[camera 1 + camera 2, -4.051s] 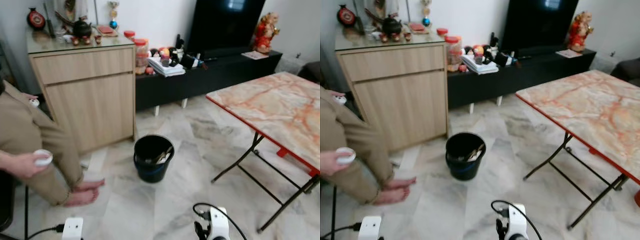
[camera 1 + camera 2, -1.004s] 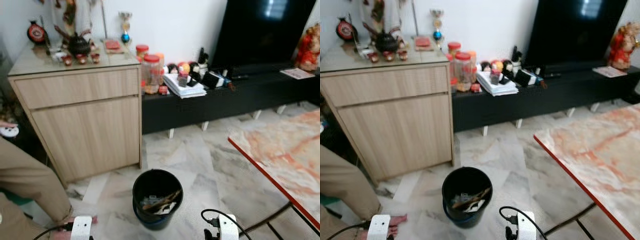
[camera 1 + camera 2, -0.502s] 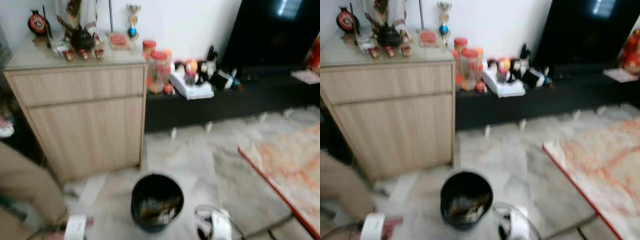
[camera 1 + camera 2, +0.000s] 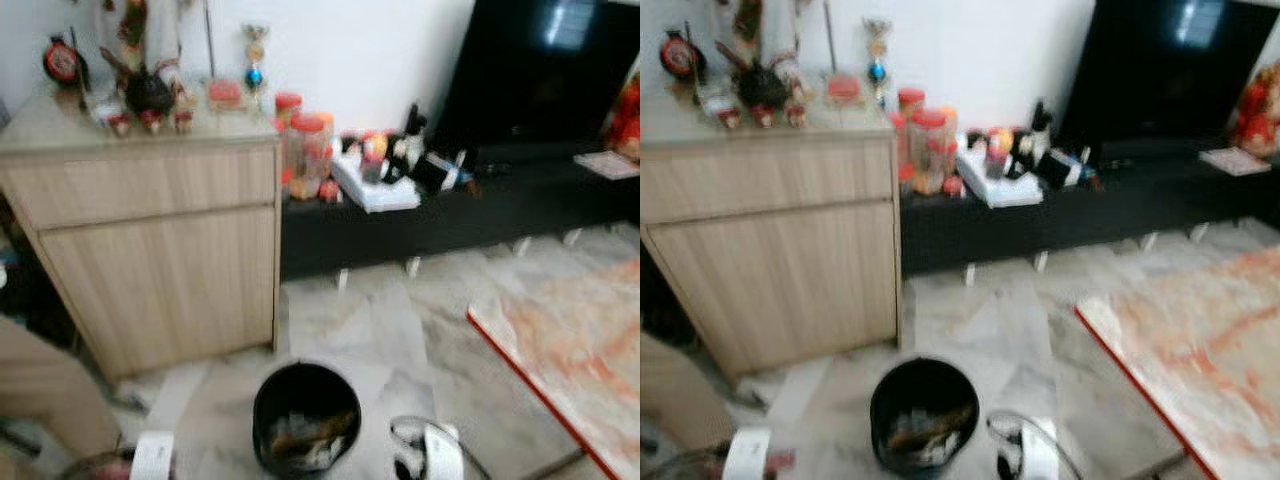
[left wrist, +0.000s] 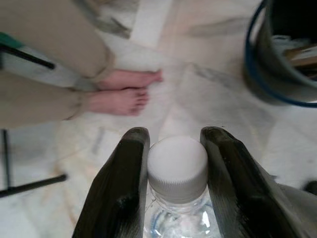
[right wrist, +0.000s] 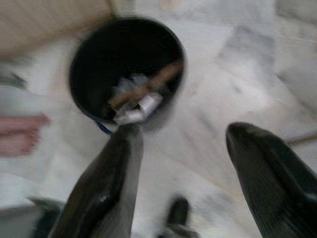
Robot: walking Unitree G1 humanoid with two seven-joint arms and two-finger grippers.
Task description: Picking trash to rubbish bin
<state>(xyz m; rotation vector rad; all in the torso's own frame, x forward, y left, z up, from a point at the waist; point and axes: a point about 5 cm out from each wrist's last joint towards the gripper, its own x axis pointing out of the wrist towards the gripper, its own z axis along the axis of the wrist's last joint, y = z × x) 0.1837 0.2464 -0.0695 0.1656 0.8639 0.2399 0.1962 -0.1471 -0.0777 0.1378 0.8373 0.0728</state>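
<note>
Head views: bin (image 4: 306,415) now sits lower and nearer than a second ago, so the robot has closed in. Left hand (image 5: 174,163) clamped on bottle (image 5: 177,171); right hand (image 6: 193,168) apart, empty. Drop comes next, likely.

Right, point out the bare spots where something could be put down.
Bare marble floor lies between the black bin and the low TV bench. The marble-look table top shows nothing on it. Crowded: the wooden cabinet top and the bench's left end with jars.
</note>
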